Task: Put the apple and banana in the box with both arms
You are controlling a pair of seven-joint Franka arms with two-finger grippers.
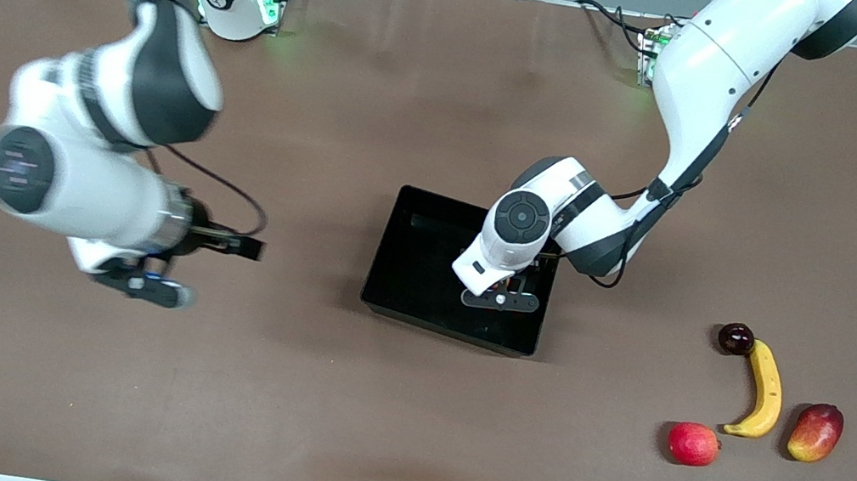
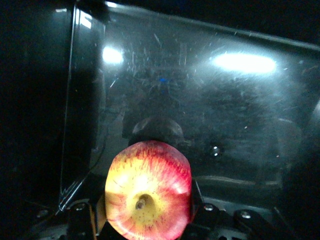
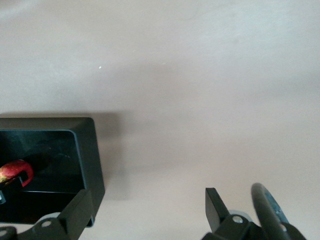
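The apple [image 2: 148, 187], red with yellow streaks, is gripped between the fingers of my left gripper [image 2: 148, 222]. My left gripper [image 1: 501, 298] is down inside the black box [image 1: 408, 220], at the end toward the left arm, and its hand hides the apple in the front view. The right wrist view shows the apple [image 3: 15, 172] inside the box [image 3: 93, 150]. The banana [image 1: 764, 390] lies on the table near the left arm's end. My right gripper [image 1: 242, 247] is open and empty over bare table beside the box, toward the right arm's end; its fingers [image 3: 75, 212] stand wide apart.
Round the banana lie a dark plum [image 1: 736, 338], a smooth pinkish-red fruit [image 1: 693, 443] and a red-and-yellow mango [image 1: 816, 432]. The brown table cover [image 1: 363, 437] spreads all round the box.
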